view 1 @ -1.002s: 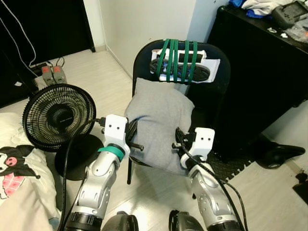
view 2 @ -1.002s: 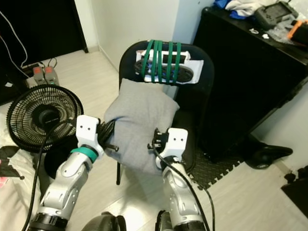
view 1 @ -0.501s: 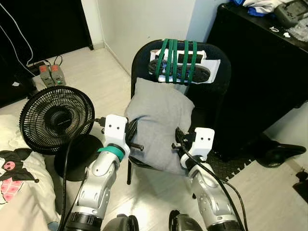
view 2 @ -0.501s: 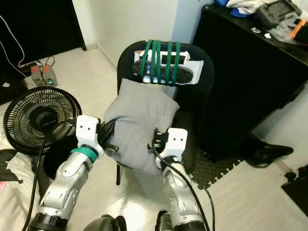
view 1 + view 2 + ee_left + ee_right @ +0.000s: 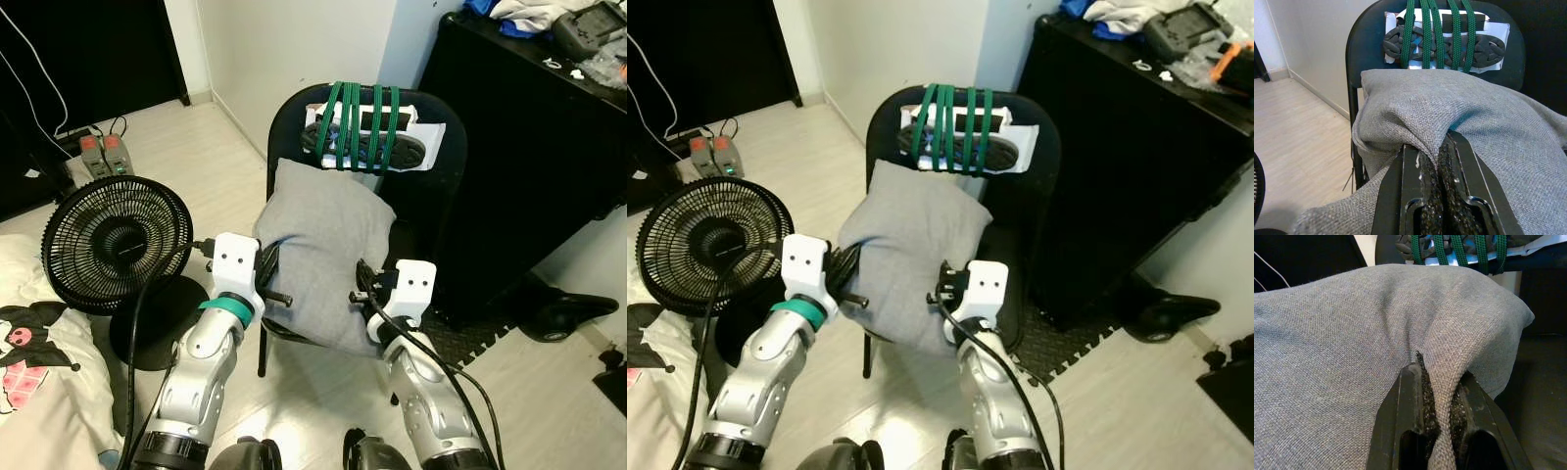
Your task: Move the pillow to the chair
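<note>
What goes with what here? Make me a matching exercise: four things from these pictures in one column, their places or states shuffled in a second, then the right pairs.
Things:
1. pillow
2. fan
3. green cords
4. left gripper

Places or states:
A. wound around the backrest of the chair
B. standing on the floor to the robot's left of the chair
C. shut on a fold of grey fabric
D. held over the chair seat, leaning against the backrest, with the right gripper pinching its other side

Pairs: 1-D, 2-B, 3-A, 4-C
</note>
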Controlling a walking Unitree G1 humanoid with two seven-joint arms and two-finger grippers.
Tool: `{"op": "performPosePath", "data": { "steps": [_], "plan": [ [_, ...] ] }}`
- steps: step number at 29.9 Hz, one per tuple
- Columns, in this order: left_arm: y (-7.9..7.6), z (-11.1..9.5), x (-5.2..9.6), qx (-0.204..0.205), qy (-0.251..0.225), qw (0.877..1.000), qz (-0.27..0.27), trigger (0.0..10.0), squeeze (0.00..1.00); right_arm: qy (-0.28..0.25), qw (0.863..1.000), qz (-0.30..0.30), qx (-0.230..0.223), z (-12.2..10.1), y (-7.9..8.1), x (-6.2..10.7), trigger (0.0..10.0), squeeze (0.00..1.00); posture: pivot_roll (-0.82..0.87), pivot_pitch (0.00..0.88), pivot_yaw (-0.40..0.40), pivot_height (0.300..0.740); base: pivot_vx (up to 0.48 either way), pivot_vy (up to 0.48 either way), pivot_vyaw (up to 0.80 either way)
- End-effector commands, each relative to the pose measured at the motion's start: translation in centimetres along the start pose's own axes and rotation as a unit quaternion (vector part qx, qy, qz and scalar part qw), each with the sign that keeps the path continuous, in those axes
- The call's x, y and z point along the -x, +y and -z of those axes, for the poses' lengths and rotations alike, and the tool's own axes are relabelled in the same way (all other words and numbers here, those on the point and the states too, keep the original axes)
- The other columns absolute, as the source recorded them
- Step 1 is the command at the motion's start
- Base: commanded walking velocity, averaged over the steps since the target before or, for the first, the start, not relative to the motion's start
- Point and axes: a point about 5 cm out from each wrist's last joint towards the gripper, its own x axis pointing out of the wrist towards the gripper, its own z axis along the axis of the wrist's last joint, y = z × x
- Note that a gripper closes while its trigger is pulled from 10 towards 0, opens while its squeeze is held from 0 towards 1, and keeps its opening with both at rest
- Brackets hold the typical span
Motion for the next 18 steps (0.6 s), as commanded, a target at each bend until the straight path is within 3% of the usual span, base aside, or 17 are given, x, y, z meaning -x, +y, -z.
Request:
{"op": "performPosePath", "data": {
  "steps": [1, 8, 18],
  "plan": [
    [-0.27, 0.16, 0.18, 0.001, -0.006, 1.000, -0.002, 10.0, 0.00, 0.008, 1.000, -0.017, -0.009, 0.48, 0.83, 0.32, 10.0, 0.00, -0.04, 0.090, 0.019, 0.713, 0.000, 0.000, 0.00],
    [-0.16, 0.49, 0.68, 0.006, -0.007, 1.000, -0.020, 10.0, 0.00, 0.016, 0.999, -0.031, -0.001, 0.48, 0.72, 0.42, 10.0, 0.00, -0.04, 0.088, -0.022, 0.693, 0.000, 0.000, 0.00],
    [0.05, 0.53, 0.87, 0.004, -0.006, 1.000, -0.024, 10.0, 0.00, 0.016, 0.999, -0.035, -0.001, 0.47, 0.97, 0.15, 10.0, 0.00, -0.03, 0.083, -0.013, 0.683, 0.000, 0.000, 0.00]
  ]
}}
